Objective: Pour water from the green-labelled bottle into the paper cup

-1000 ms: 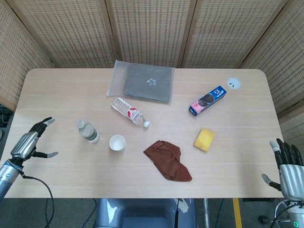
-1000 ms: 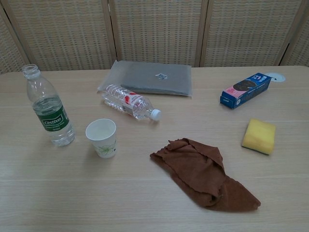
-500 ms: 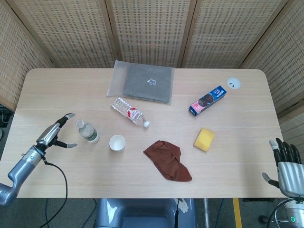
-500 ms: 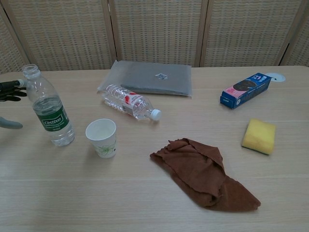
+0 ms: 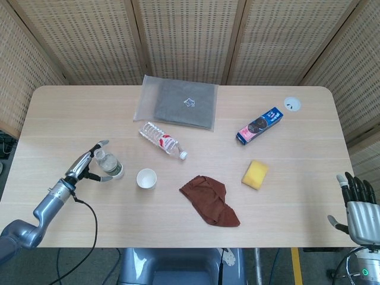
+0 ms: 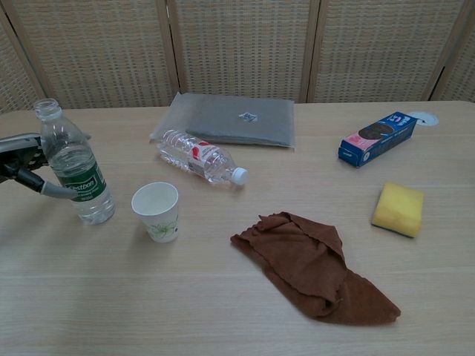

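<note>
1. The fingers [image 5: 102,144] of the left hand [image 5: 89,163] are seen spread wide at the lower left of the head view, bracketing the green-labelled bottle [image 6: 75,165] without being closed on it. One second earlier this hand was at the far left edge, well apart from the bottle; it has been brought in since. It is judged that a grasp is about to be made and that no pouring has begun.
2. The table [image 5: 297,196] is shown carrying everything else, with a grey flat pouch [image 5: 178,102] at upper centre.
3. A brown cloth [image 5: 211,199] is crumpled at lower centre, to the right of the cup and not between cup and bottle.
4. A second bottle [image 5: 161,139], red-labelled and capped, is lying on its side just above the cup; it could be mistaken for the target.
5. A blue packet [image 5: 259,125] and a yellow sponge [image 5: 255,174] are placed at centre right, well apart from the work.
6. The right hand [image 5: 360,207] is held off the table's lower right corner, fingers apart, holding nothing.
7. The paper cup [image 6: 156,211] stands upright just right of the uncapped bottle, unobstructed.
</note>
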